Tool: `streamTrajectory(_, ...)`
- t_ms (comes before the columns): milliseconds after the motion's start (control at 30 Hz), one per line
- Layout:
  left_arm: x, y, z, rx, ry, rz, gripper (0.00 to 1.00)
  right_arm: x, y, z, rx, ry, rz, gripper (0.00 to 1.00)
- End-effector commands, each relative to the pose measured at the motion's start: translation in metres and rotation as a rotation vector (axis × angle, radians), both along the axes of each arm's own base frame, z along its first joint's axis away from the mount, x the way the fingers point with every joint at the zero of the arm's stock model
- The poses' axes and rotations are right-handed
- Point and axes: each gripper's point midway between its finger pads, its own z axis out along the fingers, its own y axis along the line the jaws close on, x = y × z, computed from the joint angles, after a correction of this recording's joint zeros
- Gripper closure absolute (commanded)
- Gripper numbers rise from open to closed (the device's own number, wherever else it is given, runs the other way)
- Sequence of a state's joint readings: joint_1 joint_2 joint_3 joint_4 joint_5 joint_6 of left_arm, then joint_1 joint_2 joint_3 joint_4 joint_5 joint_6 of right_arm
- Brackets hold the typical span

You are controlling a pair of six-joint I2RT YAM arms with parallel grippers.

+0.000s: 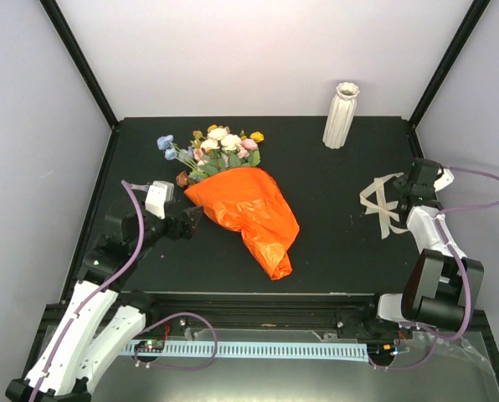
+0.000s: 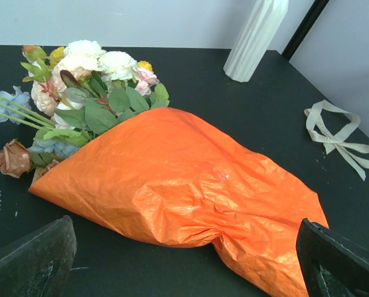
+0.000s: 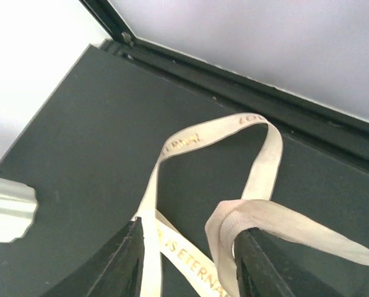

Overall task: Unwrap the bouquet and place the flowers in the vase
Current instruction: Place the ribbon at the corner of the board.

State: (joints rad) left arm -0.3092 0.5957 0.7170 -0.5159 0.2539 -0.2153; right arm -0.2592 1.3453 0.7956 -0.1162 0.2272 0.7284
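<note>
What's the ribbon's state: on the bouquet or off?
Off. The ribbon lies loose on the right side of the table, well apart from the bouquet, which is wrapped in orange paper with nothing tied round it.

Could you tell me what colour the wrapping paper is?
The wrapping paper is bright orange; the left wrist view shows it best.

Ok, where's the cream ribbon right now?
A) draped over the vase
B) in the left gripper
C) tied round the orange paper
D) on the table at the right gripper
D: the ribbon lies on the table at the right gripper, well apart from the bouquet, the vase and the open left gripper.
</note>
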Motion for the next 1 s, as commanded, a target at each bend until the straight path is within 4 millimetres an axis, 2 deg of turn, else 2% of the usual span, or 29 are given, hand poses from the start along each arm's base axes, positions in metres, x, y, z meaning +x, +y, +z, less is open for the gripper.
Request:
streamTrajectory(0, 0.0, 0.002, -0.001, 0.024, -0.002, 0.006, 0.01, 0.004, 0.006, 0.022, 0.011, -0.037, 0.041, 0.53)
streamTrajectory(133, 0.0, 0.003, -0.002, 0.027, -0.001, 0.012, 0.01, 0.013, 0.028, 0.032, 0.035, -0.048, 0.185, 0.42)
streamTrajectory(233, 0.0, 0.003, -0.001, 0.027, -0.005, 0.012, 0.01, 0.008, 0.036, 0.032, 0.055, -0.031, 0.215, 0.31)
streamTrajectory(433, 0.001, 0.002, -0.002, 0.025, 0.0, 0.006, 0.01, -0.03, 0.011, 0.025, 0.106, 0.076, -0.062, 0.27)
streamTrajectory(633, -0.001, 0.003, 0.0, 0.025, -0.011, 0.009, 0.01, -0.07, 0.002, 0.01, 0.173, 0.25, -0.282, 0.26)
streamTrajectory(700, -0.001, 0.004, 0.002, 0.023, -0.018, 0.013, 0.01, -0.075, 0.001, 0.013, 0.18, 0.272, -0.31, 0.23)
streamTrajectory(833, -0.001, 0.003, 0.001, 0.023, -0.014, 0.01, 0.01, -0.077, 0.01, 0.016, 0.233, 0.278, -0.299, 0.11)
streamTrajectory(967, 0.0, 0.003, 0.0, 0.024, -0.01, 0.01, 0.01, -0.078, 0.017, 0.016, 0.275, 0.267, -0.283, 0.09)
